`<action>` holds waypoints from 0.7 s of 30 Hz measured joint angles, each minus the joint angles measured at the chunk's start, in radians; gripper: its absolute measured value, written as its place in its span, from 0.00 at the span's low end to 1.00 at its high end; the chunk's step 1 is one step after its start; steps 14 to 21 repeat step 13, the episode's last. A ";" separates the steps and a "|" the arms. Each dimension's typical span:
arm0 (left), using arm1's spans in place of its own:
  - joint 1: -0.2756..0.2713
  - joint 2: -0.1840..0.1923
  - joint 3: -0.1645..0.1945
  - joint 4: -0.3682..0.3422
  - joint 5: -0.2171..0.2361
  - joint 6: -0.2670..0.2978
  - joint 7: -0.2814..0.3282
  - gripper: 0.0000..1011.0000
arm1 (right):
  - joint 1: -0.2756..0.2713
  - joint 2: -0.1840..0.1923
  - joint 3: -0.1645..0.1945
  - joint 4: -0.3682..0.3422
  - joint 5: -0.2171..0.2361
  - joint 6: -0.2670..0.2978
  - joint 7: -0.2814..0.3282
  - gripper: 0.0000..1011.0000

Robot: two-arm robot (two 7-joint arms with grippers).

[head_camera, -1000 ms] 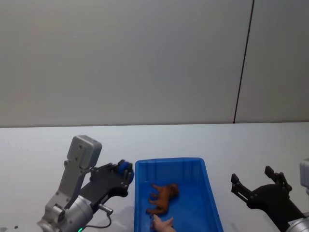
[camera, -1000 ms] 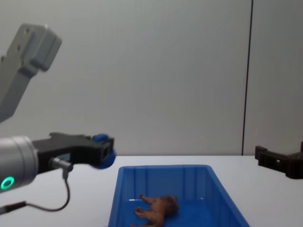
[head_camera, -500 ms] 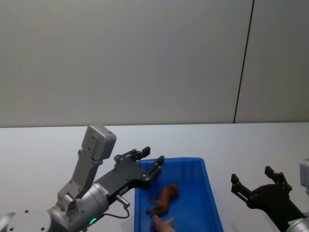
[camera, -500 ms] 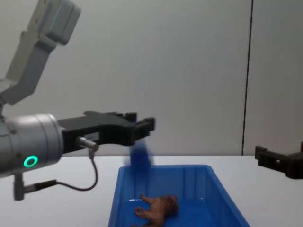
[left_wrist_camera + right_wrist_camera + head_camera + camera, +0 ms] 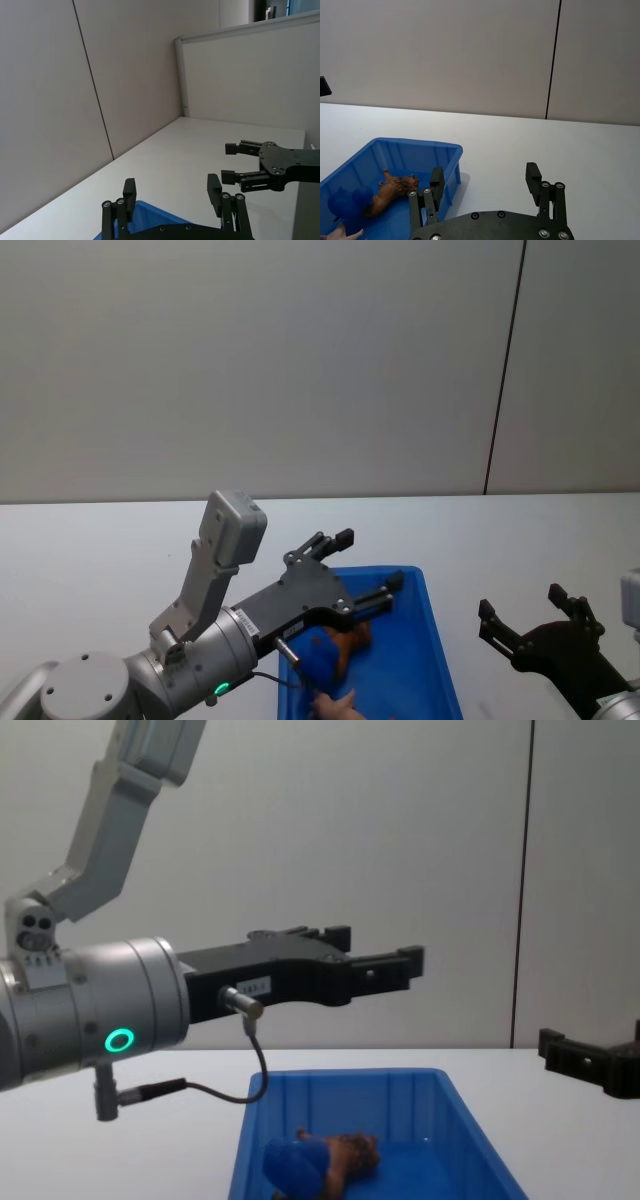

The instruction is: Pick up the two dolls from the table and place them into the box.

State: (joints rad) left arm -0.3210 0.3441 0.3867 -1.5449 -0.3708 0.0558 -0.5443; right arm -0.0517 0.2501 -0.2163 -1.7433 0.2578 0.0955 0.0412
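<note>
The left gripper [image 5: 380,958] hangs above the box [image 5: 470,1120], its 2 black fingers spread wide apart with nothing between them. In the head view the same gripper [image 5: 368,565] sits over the box's far-left corner, and its arm covers much of the left wall. From the left wrist view the open fingers, a corner of the blue box, the tabletop, the walls and the right gripper can be made out.

Both dolls lie inside the box [image 5: 432,635]. The brown animal figure [image 5: 352,1152] rests on the floor of the bin with the blue soft toy [image 5: 292,1166] against its near-left side, touching it and hiding its hind part. In the right wrist view the brown figure [image 5: 392,191] lies on its side with the blue toy [image 5: 349,202] beside it; the toy's shape is hard to read against the blue walls [image 5: 420,154].

A pink toy animal is cut off at the bottom edge of the head view, inside the box near the dolls; whether it touches them cannot be told.

The right gripper [image 5: 530,625] rests open and empty over the white tabletop [image 5: 90,550], well to the right of the box.
</note>
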 joint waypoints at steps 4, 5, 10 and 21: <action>-0.009 -0.008 0.004 0.011 -0.005 -0.010 -0.027 0.97 | 0.000 0.000 0.000 0.000 0.000 0.000 0.000 0.99; -0.011 -0.010 0.005 0.012 -0.005 -0.011 -0.030 0.97 | 0.000 0.000 0.000 0.000 0.000 0.000 0.000 0.99; -0.018 -0.016 0.008 0.020 -0.007 -0.018 -0.049 0.99 | 0.000 0.000 0.000 0.000 0.000 0.000 0.000 0.99; -0.020 -0.017 0.008 0.022 -0.009 -0.020 -0.055 0.99 | 0.000 0.000 0.000 0.000 0.000 0.000 0.000 0.99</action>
